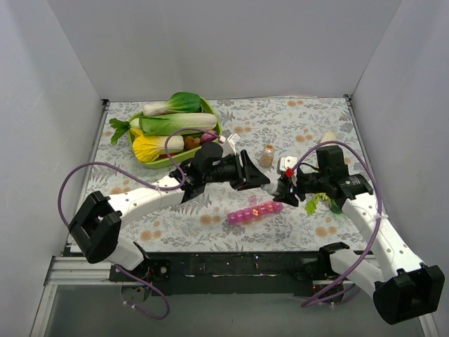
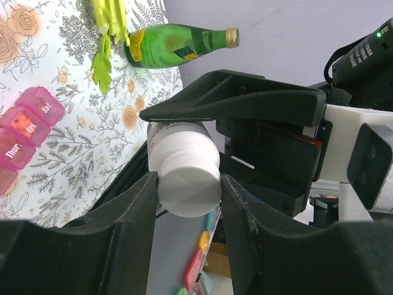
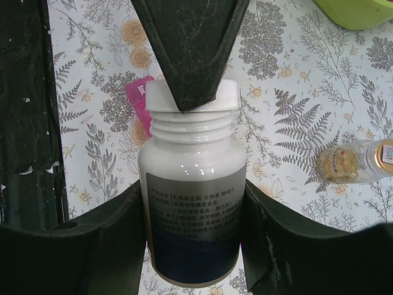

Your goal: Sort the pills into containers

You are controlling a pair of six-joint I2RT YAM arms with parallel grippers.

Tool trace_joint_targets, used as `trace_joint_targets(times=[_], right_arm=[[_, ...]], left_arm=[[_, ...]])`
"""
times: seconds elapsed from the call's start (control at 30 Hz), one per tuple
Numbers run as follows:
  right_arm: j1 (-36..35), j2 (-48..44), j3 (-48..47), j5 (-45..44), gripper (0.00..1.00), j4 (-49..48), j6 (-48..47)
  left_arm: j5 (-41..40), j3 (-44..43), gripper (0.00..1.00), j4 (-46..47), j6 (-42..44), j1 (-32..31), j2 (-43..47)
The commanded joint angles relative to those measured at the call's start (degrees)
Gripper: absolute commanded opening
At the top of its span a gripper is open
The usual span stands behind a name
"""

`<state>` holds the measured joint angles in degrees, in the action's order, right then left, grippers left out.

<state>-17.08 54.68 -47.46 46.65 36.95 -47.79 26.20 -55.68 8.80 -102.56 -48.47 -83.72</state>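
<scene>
Top view: floral tablecloth (image 1: 295,126), white walls (image 1: 231,42); pink pill organiser (image 1: 254,210) just nearward of the fingertips
Left wrist: left gripper (image 2: 189,190) pinching cap (image 2: 190,181); organiser left of fingers
Right wrist: right gripper (image 3: 193,206) clamping white bottle (image 3: 193,160); organiser beyond fingertips

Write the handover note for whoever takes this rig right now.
Left hand: shut on the cap.
Right hand: shut on the bottle, which is held up between the two hands.
Organiser: on the table near the hands, touched by neither.
Done: bottle lifted, cap gripped.
Left: cap is not yet off; remove it, then tip pills into the organiser's compartments. Whether any compartment already holds pills is unclear.
</scene>
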Motion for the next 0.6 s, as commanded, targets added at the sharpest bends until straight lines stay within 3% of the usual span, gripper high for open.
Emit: trace_joint_targets(times=[0.0, 0.2, 0.57], right_arm=[[-1.29, 0.17, -2.64, -0.77, 0.01, -0.83, 0.59], [-2.43, 0.61, -3.86, -3.76, 0.01, -0.57, 1.47], [-7.97, 1.14, -5.18, -12.54, 0.01, 1.81, 0.06]], left_arm=[[1.31, -1.71, 0.20, 2.89, -1.67, -0.66, -0.21], [1.06, -2.32, 0.19, 2.72, -1.50, -1.01, -1.27], [2.63, -8.04, 0.16, -7.47, 3.33, -1.28, -4.69]])
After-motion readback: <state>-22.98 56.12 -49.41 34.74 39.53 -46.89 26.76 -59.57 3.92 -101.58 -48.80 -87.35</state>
